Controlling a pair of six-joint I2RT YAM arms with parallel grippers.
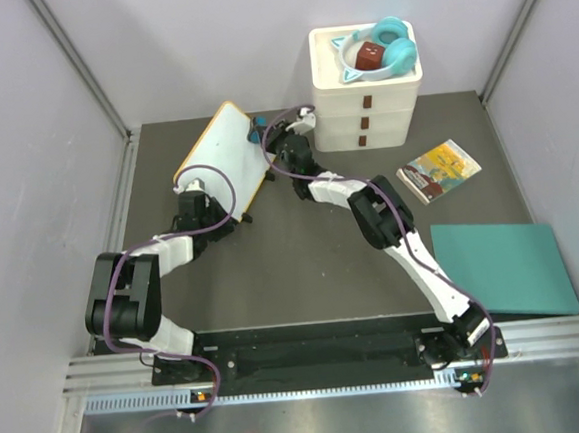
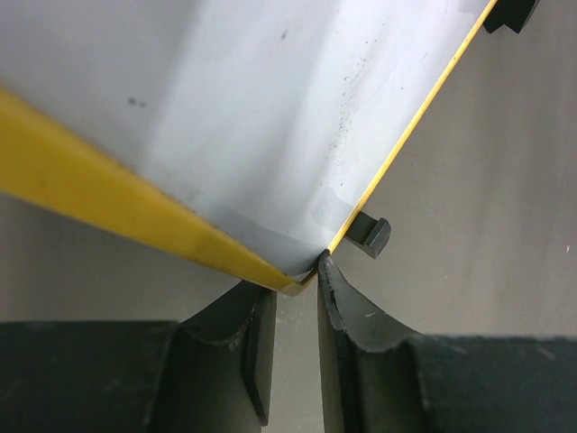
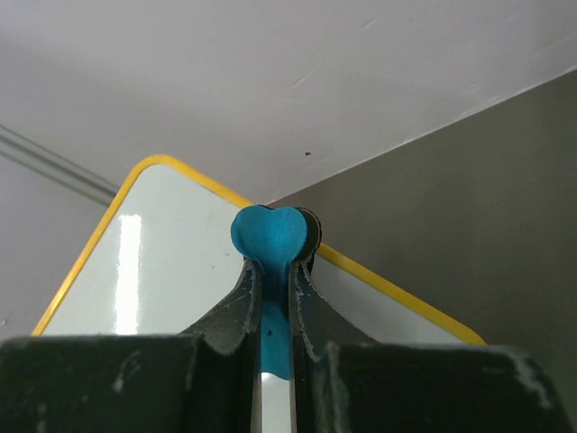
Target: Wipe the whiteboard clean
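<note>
Whiteboard [image 1: 223, 158] stood tilted at the back left of the table [image 1: 303, 266], surface nearly clean, only faint specks. My left claw [image 2: 297, 284] pinched its near corner. My right claw [image 3: 275, 271] was clamped on a blue eraser [image 3: 270, 236] at the far rim. Judged: wiping step, nearly finished. Next: move the eraser off the board and set it down on the table, left grip released.
</note>
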